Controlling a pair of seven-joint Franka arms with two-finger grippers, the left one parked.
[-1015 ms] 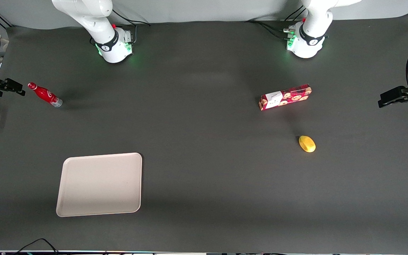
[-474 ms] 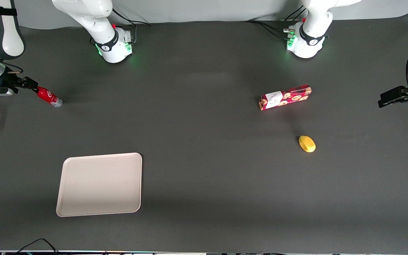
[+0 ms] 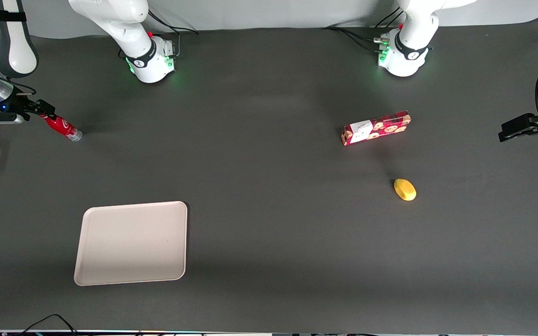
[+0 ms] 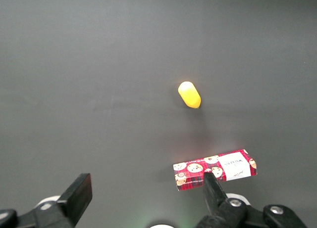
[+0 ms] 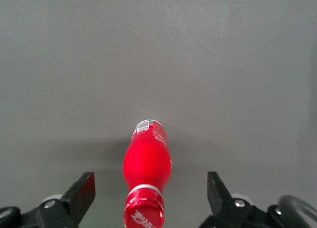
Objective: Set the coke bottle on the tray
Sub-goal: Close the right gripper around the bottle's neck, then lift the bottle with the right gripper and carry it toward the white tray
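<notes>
The coke bottle (image 3: 62, 127) is small, slim and red, and sits on the dark mat toward the working arm's end of the table. In the right wrist view the coke bottle (image 5: 147, 164) has its red cap nearest the camera and its base pointing away. My right gripper (image 3: 46, 112) is at the cap end, open. Its two black fingertips (image 5: 83, 184) stand wide apart on either side of the cap without touching it. The beige tray (image 3: 131, 242) lies flat, nearer the front camera than the bottle, with nothing on it.
A red cookie box (image 3: 376, 127) lies toward the parked arm's end of the table; a yellow oval fruit (image 3: 405, 189) sits nearer the front camera than the box. The left wrist view shows the same box (image 4: 215, 169) and fruit (image 4: 189, 94).
My right gripper has come in from the table's edge to the bottle and now covers its cap in the front view. The bottle, tray, box and fruit have not moved.
</notes>
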